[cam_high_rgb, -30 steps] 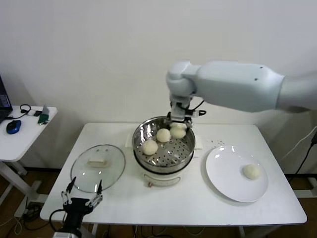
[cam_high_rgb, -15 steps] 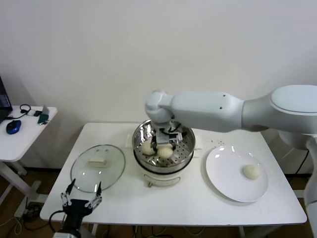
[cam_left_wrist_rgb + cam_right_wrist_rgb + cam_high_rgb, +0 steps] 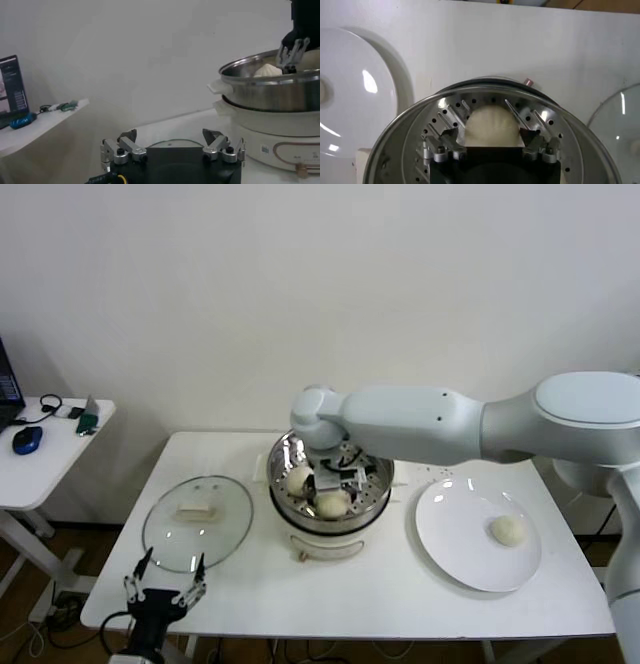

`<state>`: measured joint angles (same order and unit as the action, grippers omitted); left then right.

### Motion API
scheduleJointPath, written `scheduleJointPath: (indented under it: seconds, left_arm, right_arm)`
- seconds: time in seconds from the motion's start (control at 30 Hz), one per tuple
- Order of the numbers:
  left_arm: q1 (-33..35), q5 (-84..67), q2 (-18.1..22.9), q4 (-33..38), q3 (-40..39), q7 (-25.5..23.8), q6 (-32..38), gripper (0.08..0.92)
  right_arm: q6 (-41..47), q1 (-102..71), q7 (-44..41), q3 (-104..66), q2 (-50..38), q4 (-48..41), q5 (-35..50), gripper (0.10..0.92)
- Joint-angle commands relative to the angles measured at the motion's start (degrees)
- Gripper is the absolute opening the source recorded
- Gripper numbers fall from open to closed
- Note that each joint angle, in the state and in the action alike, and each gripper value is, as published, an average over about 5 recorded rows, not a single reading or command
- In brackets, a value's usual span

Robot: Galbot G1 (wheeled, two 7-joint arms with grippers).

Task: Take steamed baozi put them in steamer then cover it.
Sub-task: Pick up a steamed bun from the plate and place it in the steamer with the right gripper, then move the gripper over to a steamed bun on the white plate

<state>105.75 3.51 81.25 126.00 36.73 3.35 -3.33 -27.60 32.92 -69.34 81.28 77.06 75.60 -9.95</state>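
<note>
A: Start at the left. Why is the left gripper down at the near-left corner of the table?

B: It looks parked. Its fingers are spread wide with nothing between them, just in front of the cover. The cover lies flat on the table beside the steamer, handle up, which leaves the basket open for loading and keeps the lid close for the last step.

A: And in the middle?

B: The right gripper reaches down inside the steamer, over the near part of the perforated floor. Its fingers stand wide apart on either side of one baozi, with a gap visible at each side, so I judge the bun is resting on the floor and not clamped (the wrist view shows this best). A second bun sits just to its left; the arm hides the rest of the basket, so I can't say how many more are there.

A: Further right?

B: The white plate sits close beside the steamer, with one last bun on it. It is on the right arm's side, so that arm is probably the one to fetch it.

A: So the lid waits?

B: I'd say so, until that bun is in
</note>
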Motion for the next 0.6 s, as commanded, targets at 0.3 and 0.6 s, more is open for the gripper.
scheduleJointPath:
  seconds: [0.3,0.6]
  left_arm:
    - [0.38,-0.02,-0.28,0.54,0.21,0.12,0.02,0.823]
    - [-0.57,0.20,-0.45,0.69,-0.51,-0.07,-0.77,0.823]
  right_arm:
    - [5.96,8.80,2.55,0.10,-8.40,0.76,10.22,0.823]
    - [27.09,19.60,14.62,15.61,-23.47,-0.11,33.83,0.823]
